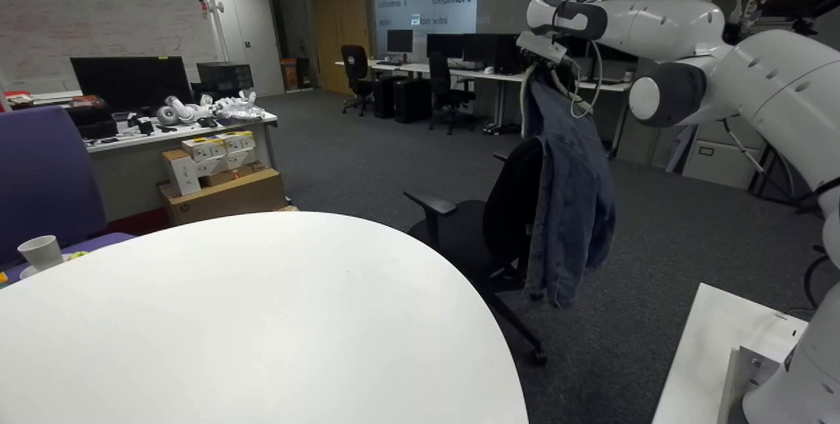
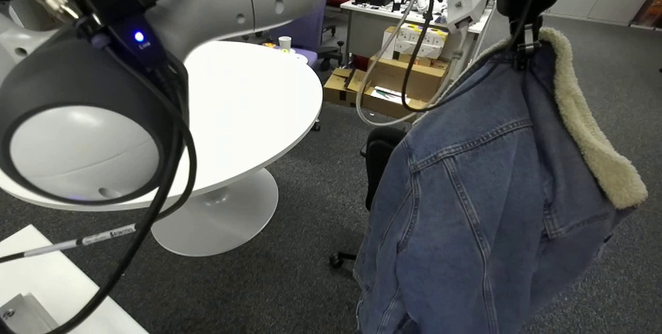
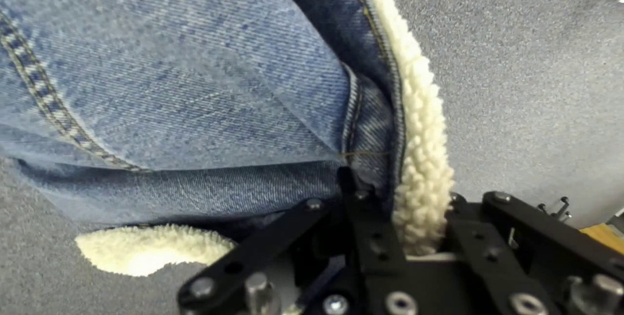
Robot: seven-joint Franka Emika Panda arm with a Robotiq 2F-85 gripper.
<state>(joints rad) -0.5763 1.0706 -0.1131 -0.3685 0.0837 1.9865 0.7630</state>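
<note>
In an ext. view the foreground is largely taken up by a white round table [image 1: 262,332], smooth-topped & carried on a wide disc-shaped base [image 2: 217,225]. The robot arm [image 1: 781,89], glossy white w/ dark joint caps, is seen in both exterior views; part of the tabletop is blocked by its bulky joint [image 2: 83,153] in an ext. view. In the bkgd a desk [image 1: 128,181] is loaded w/ a flat black monitor [image 1: 131,83] & misc. small white parts [image 1: 236,109]. Beside the table a purple chair [image 1: 39,174] is placed; a black office chair [image 1: 512,207] is partly hidden by the denim jacket [image 2: 460,189], & whether the two are touching can't be told. Brown & white cardboard boxes [image 1: 230,197], square-edged, are stacked by the desk & crossed, in an ext. view, by a pale cable [image 2: 358,99] & a black cable [image 2: 404,83] hung in loose loops.

The denim jacket is held up in the air by its fleece-trimmed top edge, beside the office chair. Its blue cloth – twill-grained, faded in patches – is crossed by raised, double-stitched seams. The edge is trimmed w/ cream fleece [image 3: 424,125], nubbly & curved. The gripper [image 3: 407,207], all black links & bolt heads, is drawn narrow on the jacket, w/ fleece & denim pinched btwn its fingers [image 3: 368,222]. Smallest of all, a white tapered cup [image 1: 41,252] is set over the purple seat, near the table's edge.
</note>
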